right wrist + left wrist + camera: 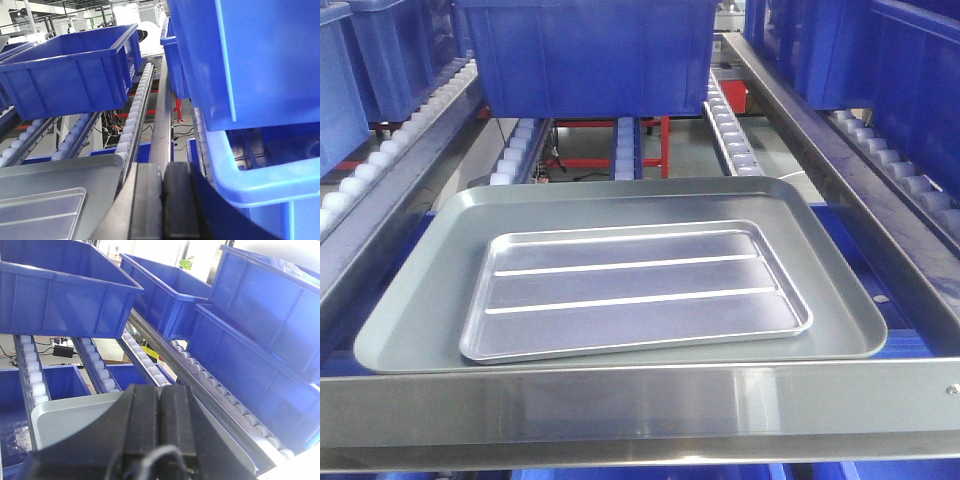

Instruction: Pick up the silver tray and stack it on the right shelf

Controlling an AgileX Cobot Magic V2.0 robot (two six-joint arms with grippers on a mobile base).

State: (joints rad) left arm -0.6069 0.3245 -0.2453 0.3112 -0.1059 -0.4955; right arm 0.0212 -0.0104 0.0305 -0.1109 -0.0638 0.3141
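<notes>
front view downward, wrist views low, rearward

Flow-rack shelf (650, 405): rails of small white rollers (732, 135) between dark blue side beams, broad flat steel bar across the near edge. Large dull grey tray (410, 320) lies directly on the rollers, just behind the bar; the silver tray (635, 290) lies inside it. Blue bin (590, 50) sits on the rollers at the far end.

The left gripper (160, 432), pads pressed together, hangs over a grey tray (65, 415) beneath blue bins (65, 295).
</notes>
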